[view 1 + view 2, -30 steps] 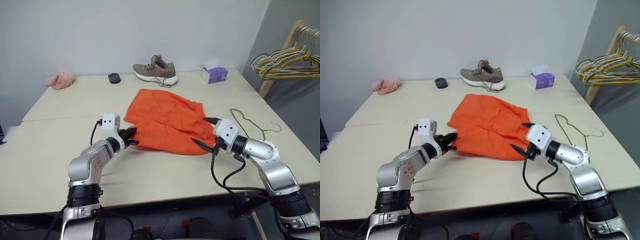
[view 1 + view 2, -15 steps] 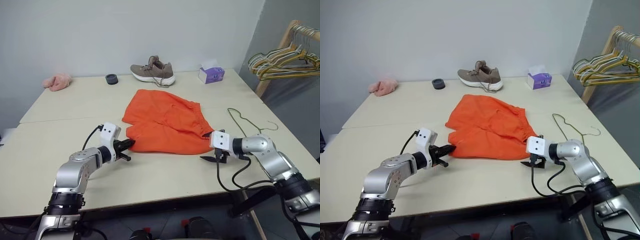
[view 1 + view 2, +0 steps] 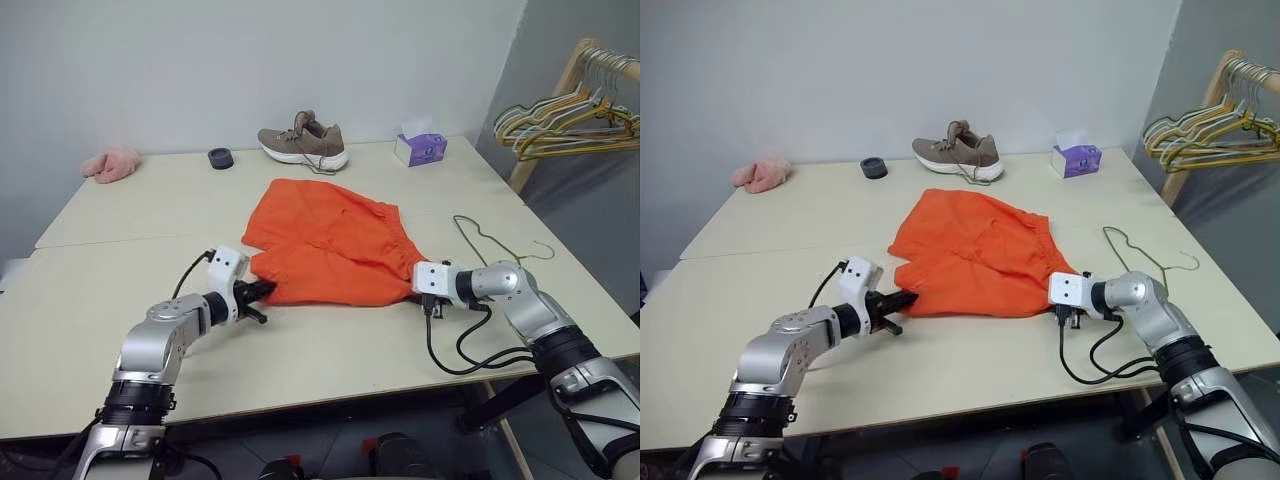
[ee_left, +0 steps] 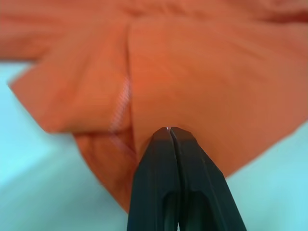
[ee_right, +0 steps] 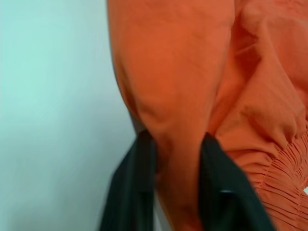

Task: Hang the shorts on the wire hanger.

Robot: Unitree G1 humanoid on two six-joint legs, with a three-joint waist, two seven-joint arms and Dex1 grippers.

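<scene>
Pinching a fold of the shorts (image 3: 975, 250) at their near right corner, the right gripper (image 5: 174, 159) is seen with cloth bunched between its fingers. The left gripper (image 4: 172, 132) is pressed shut at the near left corner, its tips against the orange edge. The shorts are spread flat on the table (image 3: 330, 345). The wire hanger (image 3: 492, 238) lies just right of them.

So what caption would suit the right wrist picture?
Right end effector with a fold of the orange shorts between its black fingers.
</scene>
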